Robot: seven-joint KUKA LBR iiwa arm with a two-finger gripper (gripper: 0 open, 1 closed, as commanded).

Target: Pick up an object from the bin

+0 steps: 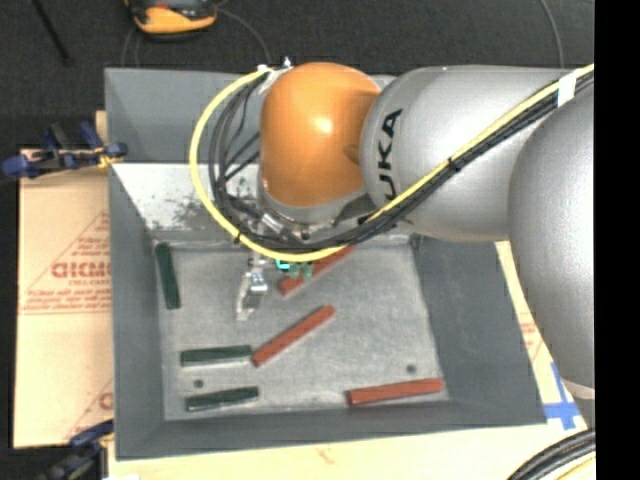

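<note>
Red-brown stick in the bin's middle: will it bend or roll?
The red-brown stick lies straight and looks flat-sided, so probably stiff and unlikely to roll. Slim, so likely light. Its end nears a green stick, which a push might nudge.

A red-brown flat stick (pixel 293 335) lies slantwise mid-floor, its lower end just beside a level dark green flat stick (pixel 215 356). A second red-brown stick (pixel 395 393) lies front right, a second green stick (pixel 222 399) front left, a third green stick (pixel 167 275) along the left wall, and a partly hidden red-brown stick (pixel 295 285) further back
</note>
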